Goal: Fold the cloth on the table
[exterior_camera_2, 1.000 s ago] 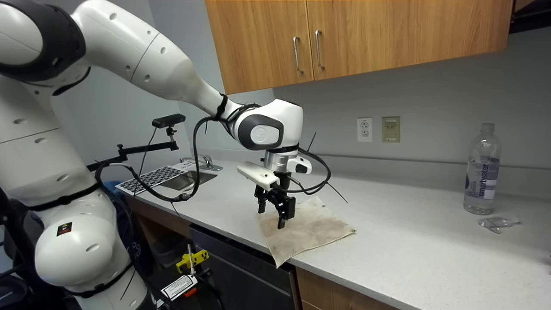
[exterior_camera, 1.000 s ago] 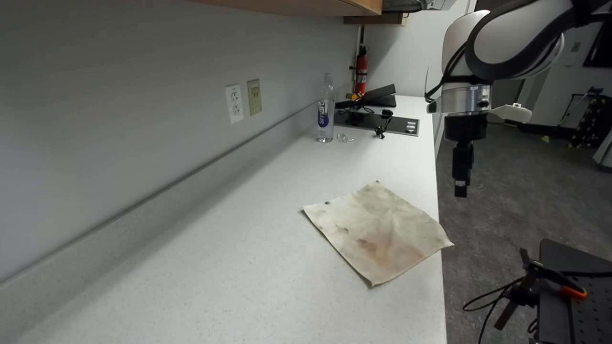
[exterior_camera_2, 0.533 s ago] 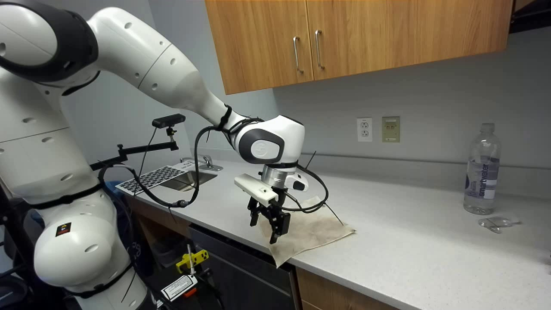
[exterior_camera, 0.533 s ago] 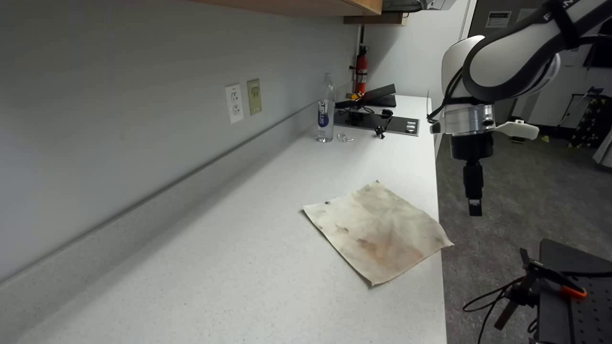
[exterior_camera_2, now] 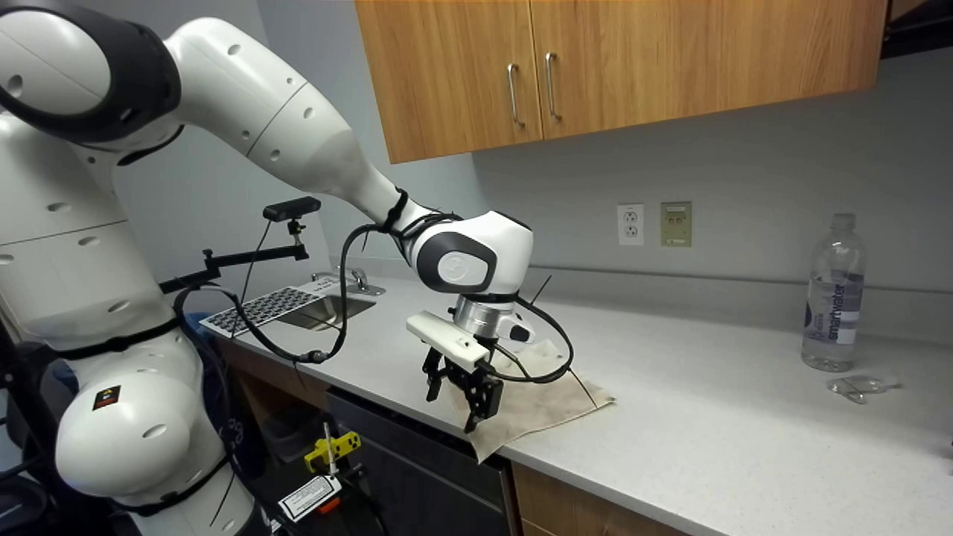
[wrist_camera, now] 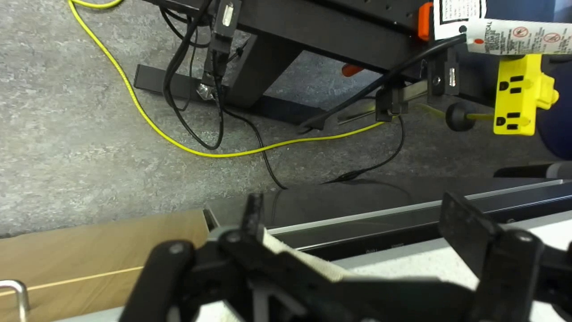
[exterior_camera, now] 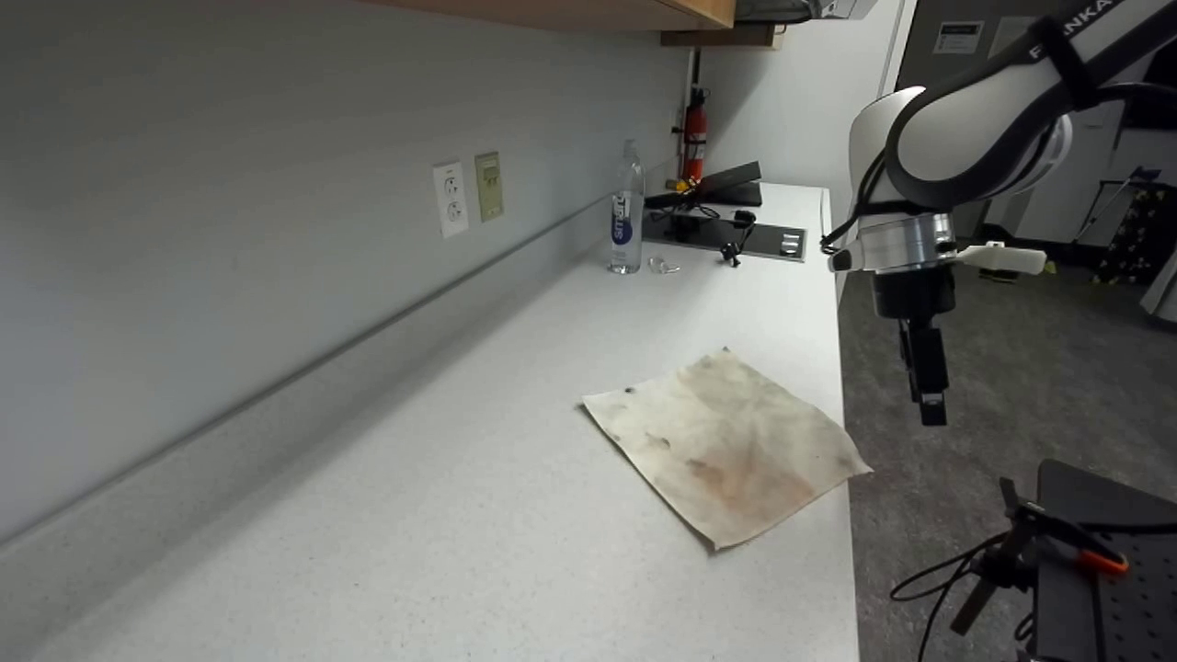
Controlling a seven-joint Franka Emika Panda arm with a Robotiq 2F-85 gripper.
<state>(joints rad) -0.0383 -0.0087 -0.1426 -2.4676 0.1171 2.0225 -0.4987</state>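
Note:
The cloth (exterior_camera: 736, 446) is thin, beige and stained. It lies spread flat on the white table (exterior_camera: 432, 524), with one corner hanging past the front edge. It also shows in an exterior view (exterior_camera_2: 547, 402), partly hidden behind the gripper and cable. In the wrist view only a strip of the cloth (wrist_camera: 312, 261) shows beside the left finger. My gripper (exterior_camera_2: 453, 412) is open, with nothing between its fingers. It hangs slightly tilted near the front edge, apart from the cloth, and appears beyond the edge in an exterior view (exterior_camera: 932, 411). Both spread fingers show in the wrist view (wrist_camera: 353, 205).
A water bottle (exterior_camera_2: 834, 298) and a small clear object (exterior_camera_2: 860, 385) stand farther along the table. A sink (exterior_camera_2: 324, 311) and a keyboard-like panel (exterior_camera_2: 260, 313) lie at the other end. Wooden cabinets (exterior_camera_2: 618, 67) hang above. A black stand (exterior_camera: 1117, 570) is in front of the table.
My gripper has moved down and outward past the table's front edge, and has tilted a little. It stays open. The cloth has not moved.

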